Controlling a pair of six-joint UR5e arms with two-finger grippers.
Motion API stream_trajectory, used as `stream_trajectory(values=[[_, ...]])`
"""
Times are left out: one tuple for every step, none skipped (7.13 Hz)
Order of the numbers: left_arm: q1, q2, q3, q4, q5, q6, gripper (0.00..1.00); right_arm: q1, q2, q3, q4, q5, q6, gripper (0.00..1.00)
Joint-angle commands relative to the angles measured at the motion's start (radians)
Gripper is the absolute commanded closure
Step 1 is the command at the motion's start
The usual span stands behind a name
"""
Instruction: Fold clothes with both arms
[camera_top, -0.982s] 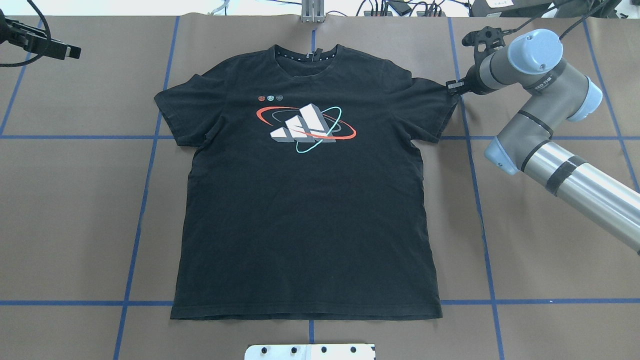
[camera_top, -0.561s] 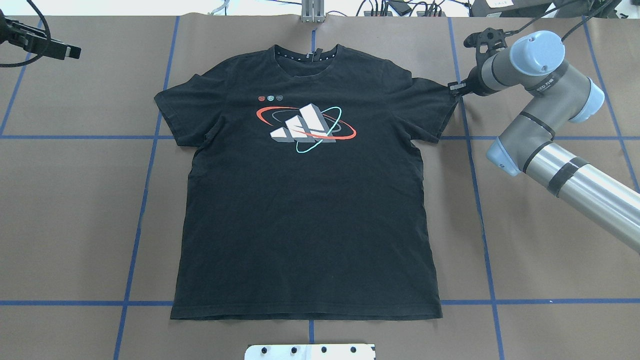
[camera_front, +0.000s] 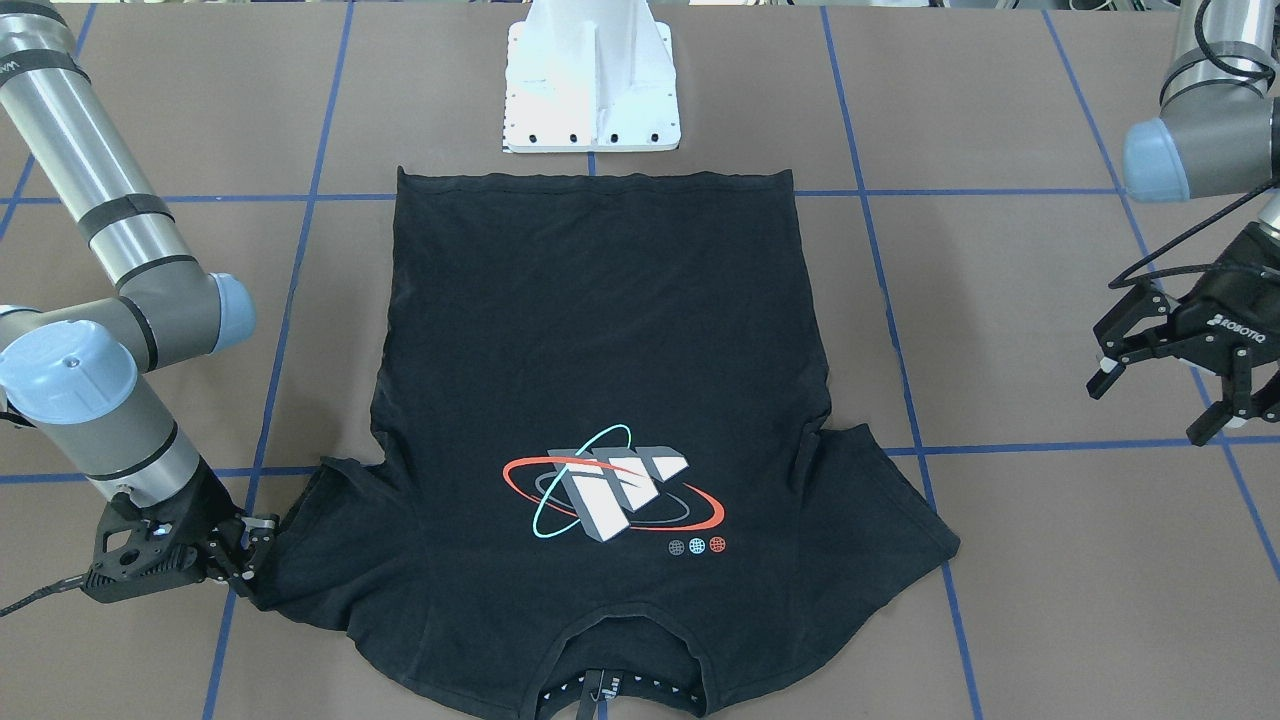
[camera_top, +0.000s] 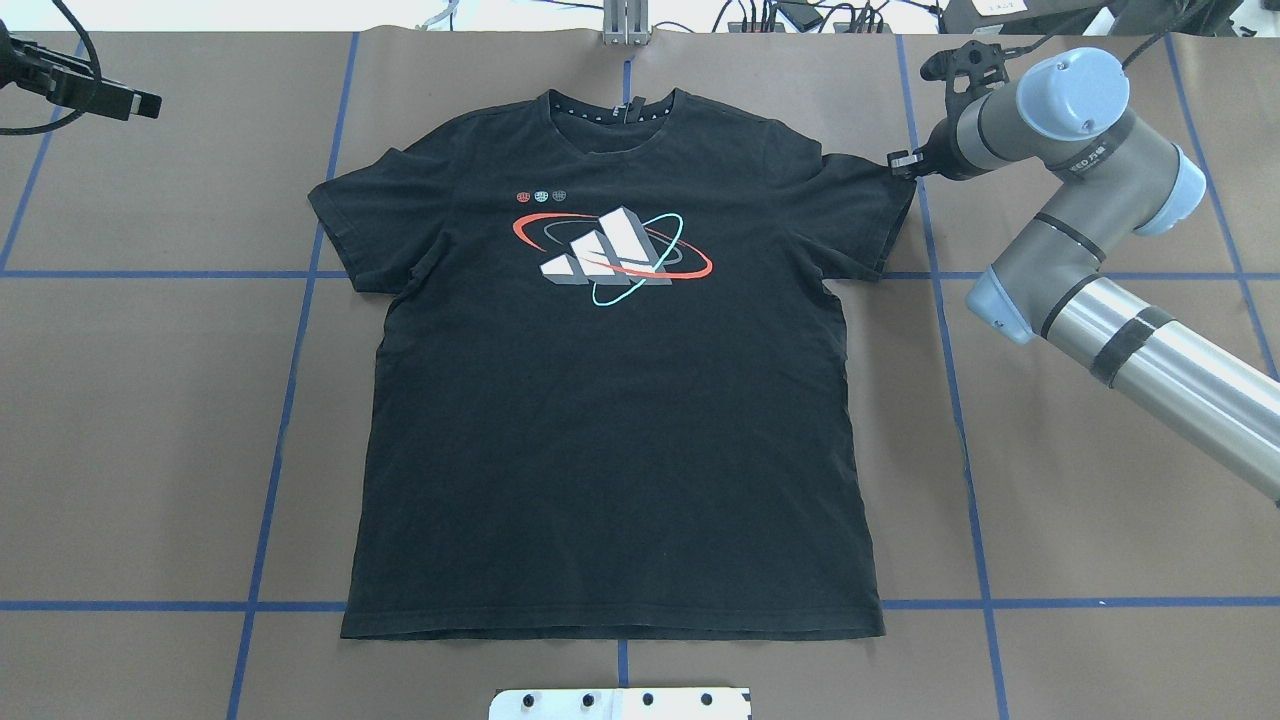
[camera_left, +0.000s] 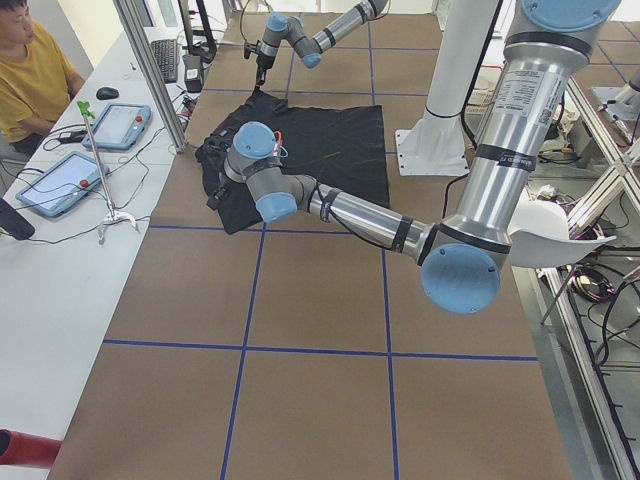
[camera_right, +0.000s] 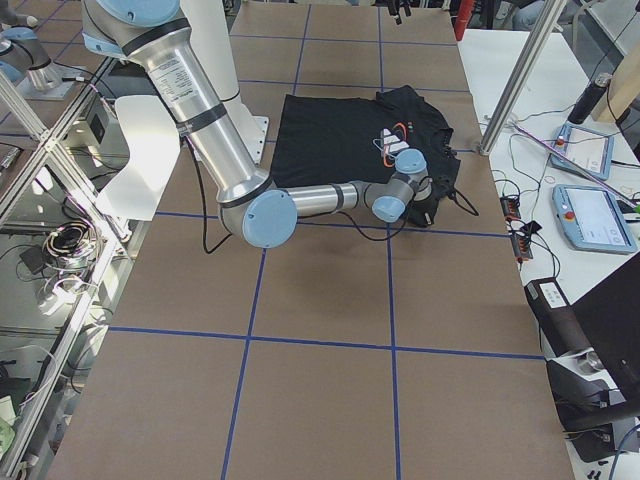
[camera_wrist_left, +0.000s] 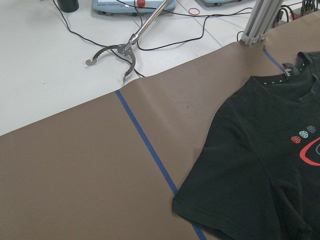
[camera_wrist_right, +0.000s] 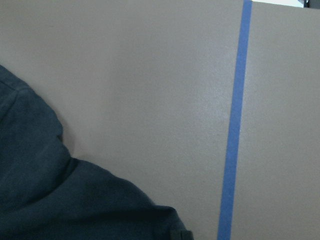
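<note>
The black T-shirt (camera_top: 610, 400) lies flat and print-up in the middle of the table, collar toward the far edge. It also shows in the front view (camera_front: 590, 400). My right gripper (camera_top: 900, 163) is low at the outer tip of the shirt's right sleeve, shut on its edge (camera_front: 255, 548). The right wrist view shows black sleeve fabric (camera_wrist_right: 55, 200) at the lower left. My left gripper (camera_front: 1155, 405) is open and empty, held above the table well clear of the left sleeve (camera_wrist_left: 240, 180). It shows at the overhead view's top left (camera_top: 140, 100).
The white pedestal base (camera_front: 592, 80) stands at the near edge behind the hem. Blue tape lines (camera_top: 290, 350) cross the brown table cover. An aluminium post (camera_top: 625, 20) and cables sit at the far edge. A metal stand with curved feet stands on the white bench beyond.
My right gripper has shifted slightly toward the far edge, and the sleeve tip has followed it. The left arm and the rest of the shirt have not moved.
</note>
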Motion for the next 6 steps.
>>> stream_trajectory(values=[[0.0, 0.0, 0.0, 0.0, 0.0, 0.0, 0.0, 0.001, 0.044, 0.064, -0.055, 0.007, 0.084, 1.0], [0.0, 0.0, 0.003, -0.002, 0.0, 0.0, 0.0, -0.013, 0.102, 0.069, -0.116, 0.001, 0.147, 1.0], [0.0, 0.0, 0.003, -0.002, 0.0, -0.001, 0.0, -0.06, 0.154, 0.069, -0.158, -0.02, 0.235, 1.0], [0.0, 0.0, 0.003, -0.002, 0.0, 0.0, 0.0, -0.112, 0.2, 0.067, -0.193, -0.125, 0.309, 1.0], [0.001, 0.0, 0.003, -0.002, 0.0, 0.0, 0.0, -0.155, 0.237, 0.058, -0.227, -0.181, 0.359, 1.0], [0.0, 0.0, 0.003, -0.002, 0.0, 0.0, 0.0, -0.185, 0.256, 0.057, -0.253, -0.206, 0.394, 1.0]])
